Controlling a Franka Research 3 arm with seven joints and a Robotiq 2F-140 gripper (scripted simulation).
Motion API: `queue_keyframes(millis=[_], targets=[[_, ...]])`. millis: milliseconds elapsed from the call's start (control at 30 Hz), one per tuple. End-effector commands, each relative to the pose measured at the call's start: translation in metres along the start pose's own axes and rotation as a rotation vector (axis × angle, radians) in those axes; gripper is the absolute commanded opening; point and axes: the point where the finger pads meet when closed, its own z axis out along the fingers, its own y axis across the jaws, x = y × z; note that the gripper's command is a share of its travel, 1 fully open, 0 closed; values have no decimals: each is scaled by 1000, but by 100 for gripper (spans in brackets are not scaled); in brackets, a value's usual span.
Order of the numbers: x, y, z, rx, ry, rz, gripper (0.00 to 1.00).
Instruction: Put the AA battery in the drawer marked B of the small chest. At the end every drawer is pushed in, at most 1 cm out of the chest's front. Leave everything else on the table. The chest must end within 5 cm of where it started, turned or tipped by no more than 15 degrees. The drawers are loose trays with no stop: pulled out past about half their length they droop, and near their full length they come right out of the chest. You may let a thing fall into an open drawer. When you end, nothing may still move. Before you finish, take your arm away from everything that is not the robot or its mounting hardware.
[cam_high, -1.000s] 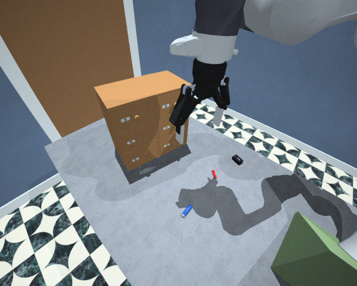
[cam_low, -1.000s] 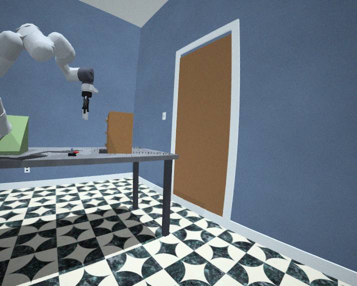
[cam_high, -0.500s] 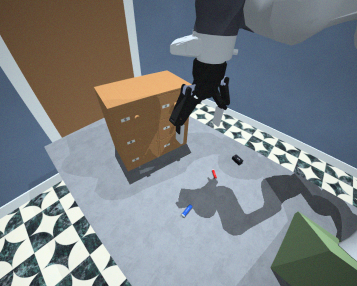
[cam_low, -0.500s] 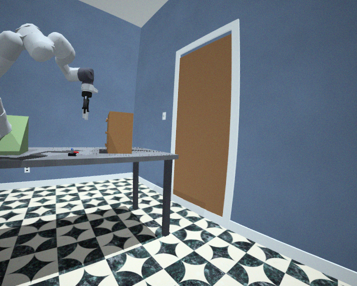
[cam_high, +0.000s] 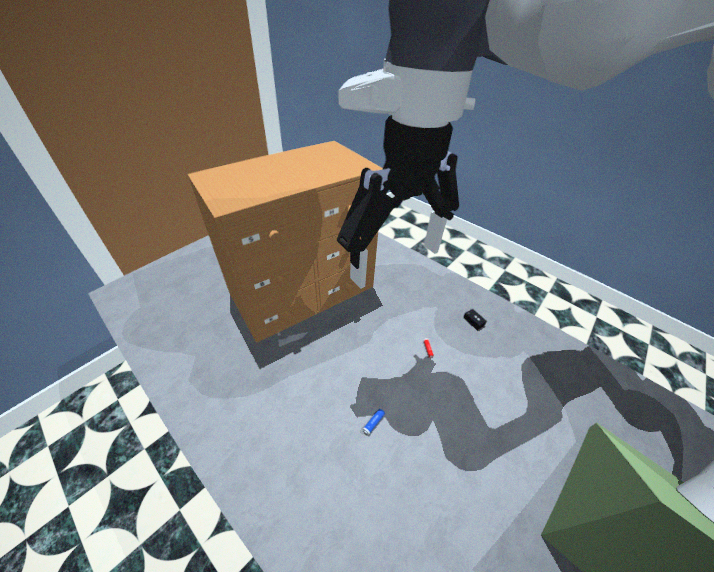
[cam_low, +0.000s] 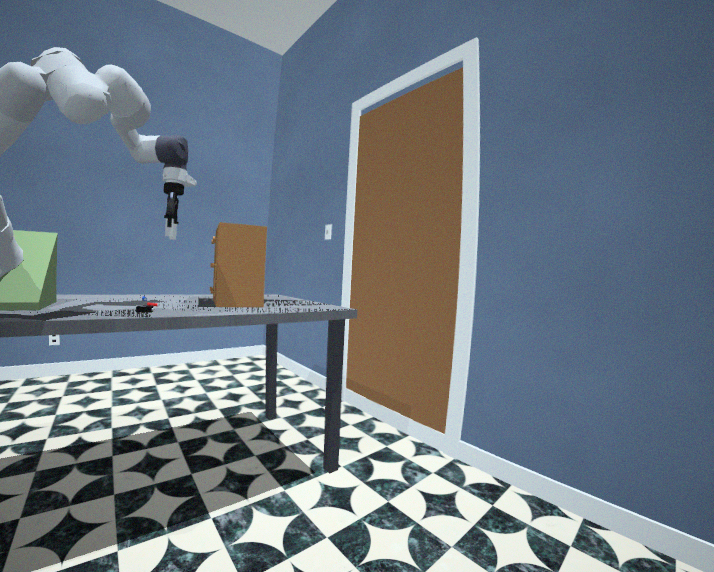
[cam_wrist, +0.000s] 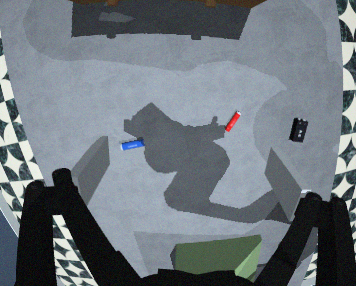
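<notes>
The small wooden chest (cam_high: 280, 175) (cam_low: 240, 256) stands upright, with all drawers looking pushed in. Its front has three small white labels on each side; the letters are too small to read surely, and my gripper hides part of the right side in the top view. A blue cylinder (cam_high: 373, 421) (cam_low: 144, 297) (cam_wrist: 132, 145) and a thinner red cylinder (cam_high: 428, 347) (cam_low: 152, 304) (cam_wrist: 233, 121) lie on the table in front of the chest. Which one is the AA battery I cannot tell surely. My gripper (cam_high: 396, 252) (cam_low: 171, 231) (cam_wrist: 189, 156) is wide open and empty, high above the table in front of the chest.
A small black block (cam_high: 475, 319) (cam_low: 144, 309) (cam_wrist: 298, 130) lies beyond the red cylinder, towards one table edge. A large green angular block (cam_high: 613, 506) (cam_low: 29, 268) (cam_wrist: 215, 256) stands on the table (cam_high: 286, 464) (cam_low: 178, 322) near the arm's base. Walls and a door stand behind the chest.
</notes>
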Motion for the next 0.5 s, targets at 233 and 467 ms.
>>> queue_keyframes(millis=[233, 467], targets=[[-1, -47, 0, -2, -1, -2, 100], [-2, -114, 1, -2, -4, -5, 100]])
